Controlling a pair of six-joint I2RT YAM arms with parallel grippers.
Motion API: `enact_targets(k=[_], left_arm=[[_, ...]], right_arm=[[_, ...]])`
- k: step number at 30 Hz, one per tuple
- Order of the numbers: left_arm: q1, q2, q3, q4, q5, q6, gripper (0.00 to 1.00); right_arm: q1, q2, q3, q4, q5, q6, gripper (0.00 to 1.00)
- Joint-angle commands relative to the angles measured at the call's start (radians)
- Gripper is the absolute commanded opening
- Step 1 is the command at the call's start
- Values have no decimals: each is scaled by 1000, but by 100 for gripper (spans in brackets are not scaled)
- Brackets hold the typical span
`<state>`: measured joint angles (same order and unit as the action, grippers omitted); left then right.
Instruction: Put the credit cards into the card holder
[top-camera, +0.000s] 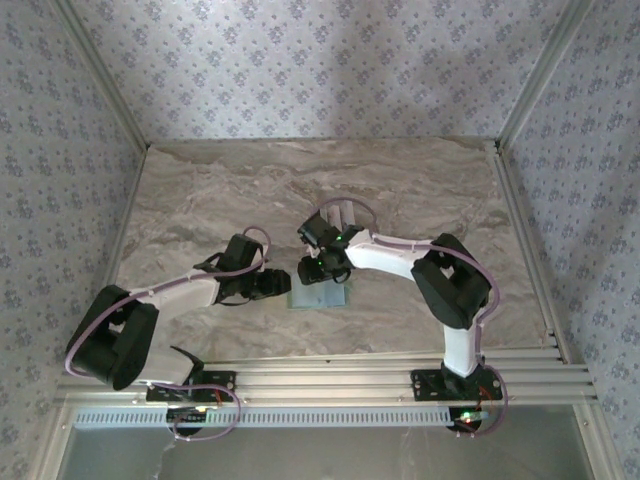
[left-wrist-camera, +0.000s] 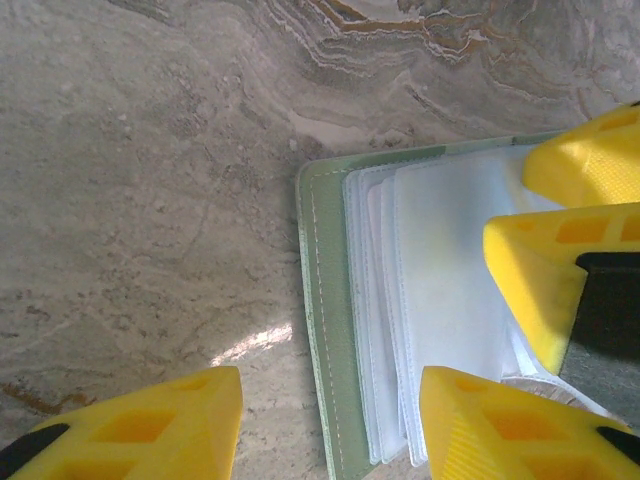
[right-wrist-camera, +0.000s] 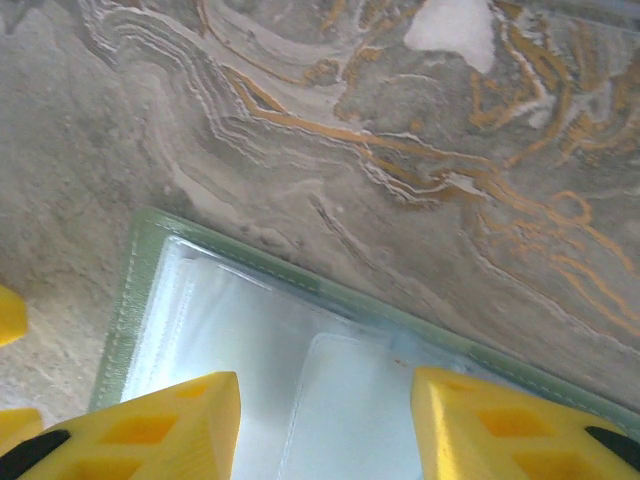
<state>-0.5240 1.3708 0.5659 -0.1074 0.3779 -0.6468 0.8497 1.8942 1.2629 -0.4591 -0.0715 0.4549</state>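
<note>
Left wrist view: my left tool (left-wrist-camera: 328, 400) stands partly open, empty, straddling the edge of the flat pale-green card holder (left-wrist-camera: 318, 280) on the marbled tabletop (left-wrist-camera: 150, 200); my right tool (right-wrist-camera: 325, 390) is likewise parted, empty.

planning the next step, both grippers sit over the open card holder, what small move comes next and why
Probably move the right gripper a little left and down to the sleeves at the card holder's left part, and close it there. Its jaws stand apart over the clear sleeves with nothing clamped, and the left gripper, also open, straddles the holder's green edge. Closing there would let it take hold of the sleeves.
</note>
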Motion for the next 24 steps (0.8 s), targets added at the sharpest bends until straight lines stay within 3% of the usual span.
enact_targets(k=[1,10,19,24], left_arm=[[-4,7,14,3,9,15,50],[3,-10,12,-14,-20,13,51],[47,-63,-16,-28,-51,-3,54],[65,-85,-27,-30,-54,-8,54]], right_arm=[[14,-43,20,-86,121,-21,51],[68,-111,3,-117,323,-1,50],[108,-15,83,-69,182,-52,44],[141,-14,106,-110,305,-46,43]])
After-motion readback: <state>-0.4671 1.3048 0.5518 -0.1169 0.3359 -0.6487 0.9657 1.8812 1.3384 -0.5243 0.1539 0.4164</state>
